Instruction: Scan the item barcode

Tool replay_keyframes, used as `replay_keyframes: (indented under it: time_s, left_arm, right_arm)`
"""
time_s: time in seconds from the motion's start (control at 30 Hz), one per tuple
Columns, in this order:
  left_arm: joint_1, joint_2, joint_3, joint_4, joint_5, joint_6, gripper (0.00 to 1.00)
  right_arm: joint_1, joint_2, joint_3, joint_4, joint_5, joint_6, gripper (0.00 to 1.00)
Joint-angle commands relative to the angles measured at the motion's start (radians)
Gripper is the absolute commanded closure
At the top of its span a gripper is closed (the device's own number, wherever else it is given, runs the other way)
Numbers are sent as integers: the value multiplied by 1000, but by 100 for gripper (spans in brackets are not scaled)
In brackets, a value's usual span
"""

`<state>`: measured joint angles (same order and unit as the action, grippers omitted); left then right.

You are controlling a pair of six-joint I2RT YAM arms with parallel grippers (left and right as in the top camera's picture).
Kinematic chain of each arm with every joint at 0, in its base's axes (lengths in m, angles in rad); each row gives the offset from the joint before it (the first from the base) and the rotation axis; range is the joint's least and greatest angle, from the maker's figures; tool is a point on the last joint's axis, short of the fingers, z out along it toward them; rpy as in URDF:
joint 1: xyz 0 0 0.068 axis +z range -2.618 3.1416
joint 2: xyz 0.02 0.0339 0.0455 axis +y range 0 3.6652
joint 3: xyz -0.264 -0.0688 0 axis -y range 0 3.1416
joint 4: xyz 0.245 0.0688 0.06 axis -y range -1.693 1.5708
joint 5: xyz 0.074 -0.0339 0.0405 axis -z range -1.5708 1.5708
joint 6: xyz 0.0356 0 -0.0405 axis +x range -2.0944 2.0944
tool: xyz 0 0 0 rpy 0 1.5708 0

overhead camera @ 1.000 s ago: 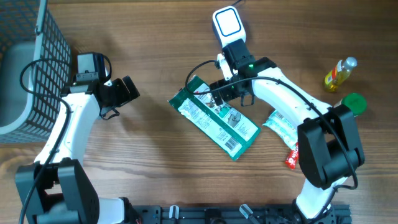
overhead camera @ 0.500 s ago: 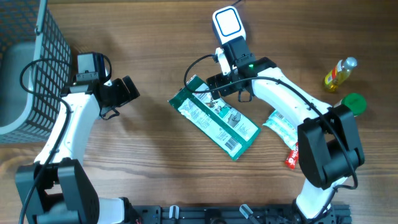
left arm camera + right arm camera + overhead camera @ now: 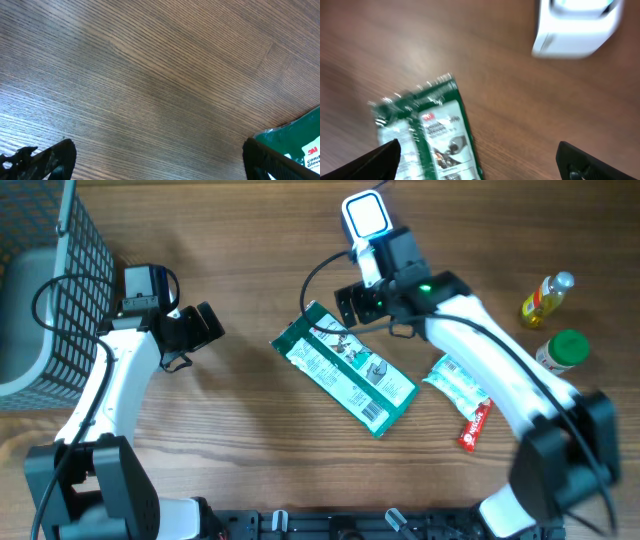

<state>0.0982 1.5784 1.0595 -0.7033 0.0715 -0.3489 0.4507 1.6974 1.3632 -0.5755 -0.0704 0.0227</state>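
right fingers stand wide apart with nothing between them; the right gripper hangs over the upper-left end of the green packet, not touching it as far as the overhead view shows. left fingers are likewise spread and empty; the left gripper sits well to the left of the packet, above bare table, and only the packet's corner enters its wrist view. the packet, the item under task, lies flat on the table, printed side up, running diagonally. a striped patch that reads as the barcode sits at its lower-right end, the end away from the right gripper. a white device with a lit face, judged to be the scanner, stands beyond the packet's upper end. a sachet, a green-capped container and a yellow bottle lie to the packet's right, and a wire basket far to its left. the right wrist view is smeared, which suggests that arm is in motion. assessment: right gripper rising away from the packet, empty, nothing scanned yet. the next move is to draw the right arm back empty, leaving the packet on the table.
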Motion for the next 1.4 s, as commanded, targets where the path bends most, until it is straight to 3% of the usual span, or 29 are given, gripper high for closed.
replay_keyframes:
  time_s: [0.0,0.17,0.33,0.53,0.83,0.93,1.0,1.23,1.37]
  left_arm:
    - [3,2,6,0,-10,5,0]
    - [3,2,6,0,-10,5,0]
    - [3,2,6,0,-10,5,0]
    - [3,2,6,0,-10,5,0]
    - [3,2,6,0,-10,5,0]
    - [3,2,6,0,-10,5,0]
    - [3,2,6,0,-10,5,0]
    - [3,2,6,0,-10,5,0]
    - [3,2,6,0,-10,5,0]
  right_arm:
    - [8,-188,3,6,-9,10,0]
    - [8,-414,3,6,116,-84,0]
    - [8,-631,3,6,116,-85,0]
    - [-5,-839,2,-17,154,-217,0]
    - [-249,-1199,-219,36,-18,-202,0]
    - [-329,-1326,-362,140,-82,-203,0]
    - [-389,-1436,-515,300,-139,-199,0]
    - [-424,-1588,-901,905,-170,-154,0]
    - [-425,-1635,-1063,1083,-129,-82,0]
